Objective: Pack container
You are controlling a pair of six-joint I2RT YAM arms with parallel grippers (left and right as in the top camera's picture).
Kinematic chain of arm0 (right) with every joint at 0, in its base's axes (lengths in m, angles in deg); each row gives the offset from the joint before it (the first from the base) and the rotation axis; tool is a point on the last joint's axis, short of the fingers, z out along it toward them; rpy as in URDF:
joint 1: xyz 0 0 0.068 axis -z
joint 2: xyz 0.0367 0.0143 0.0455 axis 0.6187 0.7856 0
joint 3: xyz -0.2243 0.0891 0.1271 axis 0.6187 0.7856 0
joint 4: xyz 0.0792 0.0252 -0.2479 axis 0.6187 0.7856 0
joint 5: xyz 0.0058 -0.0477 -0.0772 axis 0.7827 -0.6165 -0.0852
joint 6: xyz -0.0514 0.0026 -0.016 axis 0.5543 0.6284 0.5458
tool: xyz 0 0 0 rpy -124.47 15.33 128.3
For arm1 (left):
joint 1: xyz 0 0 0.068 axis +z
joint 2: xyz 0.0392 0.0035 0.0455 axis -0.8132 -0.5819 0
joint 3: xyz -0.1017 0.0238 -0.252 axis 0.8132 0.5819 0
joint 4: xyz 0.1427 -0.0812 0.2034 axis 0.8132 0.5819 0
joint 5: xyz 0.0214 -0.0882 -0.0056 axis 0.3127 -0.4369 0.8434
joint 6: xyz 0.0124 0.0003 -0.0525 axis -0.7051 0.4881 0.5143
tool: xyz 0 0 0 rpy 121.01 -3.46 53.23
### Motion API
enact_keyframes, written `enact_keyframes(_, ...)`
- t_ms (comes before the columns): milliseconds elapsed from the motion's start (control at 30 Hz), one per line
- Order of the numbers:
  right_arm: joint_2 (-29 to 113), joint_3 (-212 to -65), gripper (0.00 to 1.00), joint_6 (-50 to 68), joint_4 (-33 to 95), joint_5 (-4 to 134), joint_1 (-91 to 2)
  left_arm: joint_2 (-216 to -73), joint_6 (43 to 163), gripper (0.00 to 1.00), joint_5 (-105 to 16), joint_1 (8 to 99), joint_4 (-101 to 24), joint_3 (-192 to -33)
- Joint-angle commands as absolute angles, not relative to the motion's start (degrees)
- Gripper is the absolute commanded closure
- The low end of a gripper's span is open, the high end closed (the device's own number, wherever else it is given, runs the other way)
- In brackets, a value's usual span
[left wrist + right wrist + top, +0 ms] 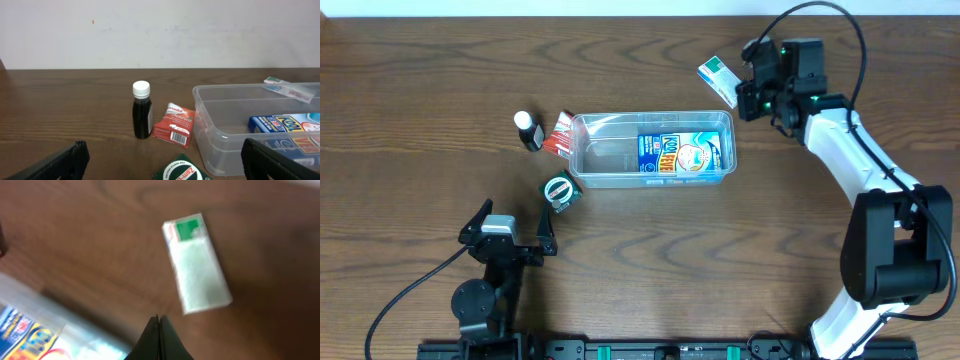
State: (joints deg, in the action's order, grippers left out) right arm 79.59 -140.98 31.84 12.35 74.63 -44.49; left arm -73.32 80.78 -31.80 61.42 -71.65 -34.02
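On the brown wooden table (pixel 420 80), the right gripper (pixel 159 322), pressed shut near the white-and-green box (pixel 197 265), should spread first — then straddle it squarely. The left gripper (pixel 515 222) gapes wide.

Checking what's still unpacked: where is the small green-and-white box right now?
In the overhead view the green-and-white box lies on the table at upper right, outside the container, past its far right corner, just ahead of the shut right gripper.

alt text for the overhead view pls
A clear plastic container sits on a dark wooden table, holding a blue box. A small dark bottle, a red packet and a green packet lie beside it; the shut right gripper hangs by a green-and-white box.
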Motion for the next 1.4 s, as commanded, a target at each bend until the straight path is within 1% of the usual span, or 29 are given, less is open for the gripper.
enact_keyframes(0, 80.0, -141.1, 0.98, 36.8, 9.1, 73.7, -42.8, -73.0, 81.1, 0.02, -32.2, 61.2, -69.9, -32.9)
enact_keyframes(233, 80.5, -141.1, 0.99, 37.2, -0.6, 73.7, -41.4, -73.0, 81.1, 0.02, -32.2, 61.2, -69.9, -32.9)
enact_keyframes(400, 84.3, -141.8, 0.99, 37.2, -6.5, 73.7, -41.4, -73.0, 81.0, 0.02, -32.2, 61.2, -69.9, -32.9)
enact_keyframes(633, 93.1, -150.0, 0.99, 38.1, -7.3, 73.7, -41.4, -73.0, 81.1, 0.02, -32.2, 61.2, -69.9, -32.9)
enact_keyframes(867, 97.7, -156.1, 0.99, 38.7, -7.9, 73.7, -41.3, -73.0, 81.1, 0.02, -32.2, 61.2, -69.9, -32.9)
enact_keyframes(900, 97.9, -156.2, 0.79, 38.7, -8.3, 73.7, -41.3, -73.0, 81.1, 0.02, -32.2, 61.2, -69.9, -32.9)
enact_keyframes(933, 98.2, -156.2, 0.44, 38.7, -8.5, 73.7, -41.3, -73.0, 81.0, 0.02, -32.2, 61.2, -69.9, -32.9)
enact_keyframes(967, 98.3, -156.2, 0.29, 39.1, -8.5, 73.8, -41.3, -73.0, 81.1, 0.02, -32.2, 61.2, -69.9, -32.9)
enact_keyframes(1000, 98.4, -156.2, 0.22, 39.4, -8.5, 73.7, -41.3, -73.0, 81.1, 0.02, -32.2, 61.2, -69.9, -32.9)
enact_keyframes(1033, 98.6, -156.2, 0.17, 39.8, -8.4, 73.8, -41.3, -73.0, 81.1, 0.02, -32.2, 61.2, -69.9, -32.9)
enact_keyframes(1100, 98.9, -156.2, 0.13, 39.8, -8.2, 74.0, -41.2, -73.0, 81.1, 0.02, -32.2, 61.2, -69.9, -32.9)
enact_keyframes(1233, 99.7, -156.2, 0.12, 39.7, -6.6, 81.2, -40.4, -73.0, 81.1, 0.02, -32.2, 61.2, -69.9, -32.9)
enact_keyframes(1367, 100.4, -156.2, 0.11, 39.7, -4.5, 82.8, -39.7, -73.0, 81.1, 0.02, -32.2, 61.2, -69.9, -32.9)
